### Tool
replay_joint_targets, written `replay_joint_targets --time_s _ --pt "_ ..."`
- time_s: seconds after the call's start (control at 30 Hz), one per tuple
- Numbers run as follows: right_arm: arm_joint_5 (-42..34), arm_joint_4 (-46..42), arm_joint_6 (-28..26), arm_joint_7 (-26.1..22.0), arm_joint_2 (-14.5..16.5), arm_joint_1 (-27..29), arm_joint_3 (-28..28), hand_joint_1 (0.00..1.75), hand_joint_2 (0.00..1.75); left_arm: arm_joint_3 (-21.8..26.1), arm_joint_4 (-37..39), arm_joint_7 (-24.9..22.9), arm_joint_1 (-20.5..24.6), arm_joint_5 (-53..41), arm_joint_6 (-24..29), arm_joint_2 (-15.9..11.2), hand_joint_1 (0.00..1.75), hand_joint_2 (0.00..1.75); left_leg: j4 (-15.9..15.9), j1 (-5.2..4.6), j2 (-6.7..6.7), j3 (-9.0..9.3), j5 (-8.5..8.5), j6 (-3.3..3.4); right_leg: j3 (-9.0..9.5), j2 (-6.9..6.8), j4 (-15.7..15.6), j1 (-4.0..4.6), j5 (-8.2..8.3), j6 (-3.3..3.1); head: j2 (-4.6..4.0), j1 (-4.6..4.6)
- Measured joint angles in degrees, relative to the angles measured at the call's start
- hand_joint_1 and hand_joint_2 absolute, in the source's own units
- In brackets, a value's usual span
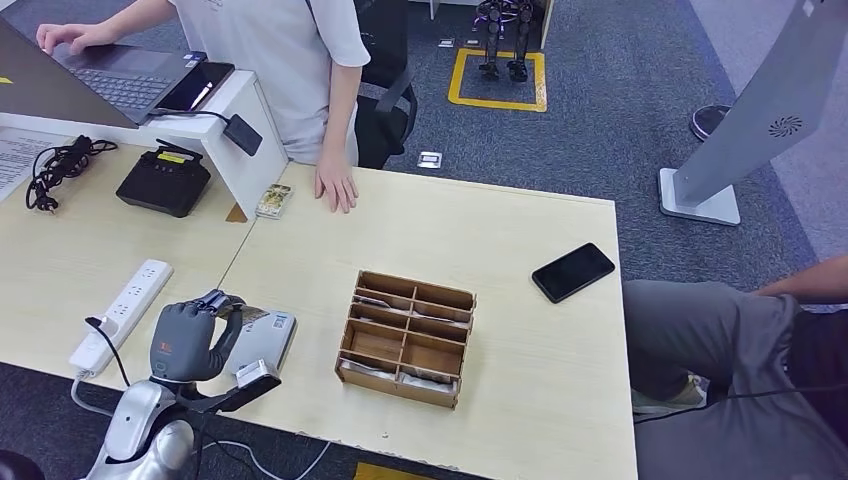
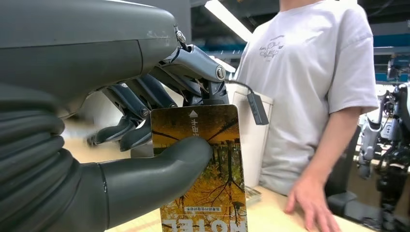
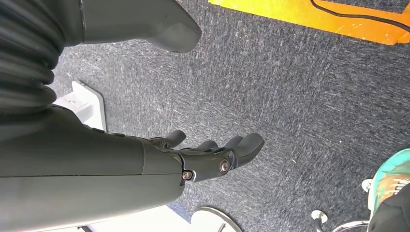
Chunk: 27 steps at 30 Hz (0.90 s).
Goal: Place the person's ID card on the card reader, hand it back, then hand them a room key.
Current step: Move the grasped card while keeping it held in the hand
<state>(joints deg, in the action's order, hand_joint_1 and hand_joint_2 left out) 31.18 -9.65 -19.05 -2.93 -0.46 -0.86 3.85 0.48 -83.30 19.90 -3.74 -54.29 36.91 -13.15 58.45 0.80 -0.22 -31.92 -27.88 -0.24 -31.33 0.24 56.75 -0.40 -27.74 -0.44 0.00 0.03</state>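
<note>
In the head view, a card [image 1: 250, 313] is held by the left hand [image 1: 190, 340] at the near left of the table [image 1: 520, 400], just above the grey card reader [image 1: 265, 340]. The person's hand [image 1: 336, 186] is rested on the far edge of the table, well apart from the card. A wooden tray [image 1: 405, 338] is seen just right of the reader, and a phone [image 1: 572, 271] further right. If the card is carried low toward the person, the reader could be clipped; a wide swing to the right could catch the tray.

In the left wrist view, the card [image 2: 203, 174] is pinched between the thumb [image 2: 159, 174] and the fingers [image 2: 193, 77], and the word "HOTEL" is printed on it, so it is judged to be the room key rather than the ID card. Only a part of its face is covered by the thumb, so a slip or a twist in the grip is possible on a quick move. The person [image 2: 309, 87] is stood close, with an open hand [image 2: 309, 203] on the table; a release made before that hand closes on the card would drop it.

In the right wrist view, the right hand [image 3: 212, 154] is hung over the carpet with its fingers loosely curled and apart, nothing held.
</note>
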Motion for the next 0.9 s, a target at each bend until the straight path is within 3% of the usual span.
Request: replay_joint_targets --time_s 0.07,0.13,0.23,0.3,0.5,0.9 --pt "0.0 0.0 0.0 0.0 0.0 0.0 -0.1 0.0 1.75 0.0 -1.3 1.3 -0.1 6.2 -4.3 0.6 1.75 1.75 0.0 0.0 -0.01 0.0 0.0 0.0 -0.01 0.0 0.0 0.0 0.0 0.0 0.0 0.01" --pt "0.0 0.0 -0.2 0.1 0.0 0.0 -0.5 0.0 1.75 0.0 -3.0 1.1 -0.2 14.5 -11.9 1.8 1.75 1.75 0.0 -0.01 -0.01 0.0 0.0 0.0 -0.01 0.0 0.0 -0.01 0.0 0.0 0.0 0.01" --pt "-0.3 0.0 -0.6 0.1 0.0 0.0 -1.0 0.0 1.75 0.0 -5.2 -1.6 -0.1 27.1 -23.0 4.3 1.75 1.75 0.0 -0.02 -0.01 -0.01 0.0 0.0 -0.01 0.0 0.0 -0.02 0.0 0.01 0.0 0.01" --pt "-0.4 0.0 -0.9 0.3 0.0 0.1 -1.3 0.0 1.75 0.0 -6.0 -3.9 0.1 33.3 -26.7 5.8 1.75 1.75 0.0 -0.02 0.0 -0.01 0.0 0.0 -0.01 0.01 0.0 -0.02 0.0 0.01 0.0 0.01" --pt "0.0 0.0 -1.1 1.1 0.0 0.2 -1.5 0.0 1.75 1.4 -6.2 -6.4 0.4 39.1 -28.2 7.6 1.75 1.75 0.0 0.0 0.0 0.0 0.0 0.0 -0.03 0.01 0.0 -0.01 0.0 0.0 0.0 -0.01" --pt "0.1 0.0 -1.1 1.1 0.0 0.2 -1.8 0.0 1.75 3.0 -5.9 -6.5 0.7 39.7 -28.2 8.4 1.75 1.75 0.0 0.0 0.0 -0.02 0.0 0.0 -0.04 0.0 0.0 0.0 -0.01 -0.01 0.0 0.01"
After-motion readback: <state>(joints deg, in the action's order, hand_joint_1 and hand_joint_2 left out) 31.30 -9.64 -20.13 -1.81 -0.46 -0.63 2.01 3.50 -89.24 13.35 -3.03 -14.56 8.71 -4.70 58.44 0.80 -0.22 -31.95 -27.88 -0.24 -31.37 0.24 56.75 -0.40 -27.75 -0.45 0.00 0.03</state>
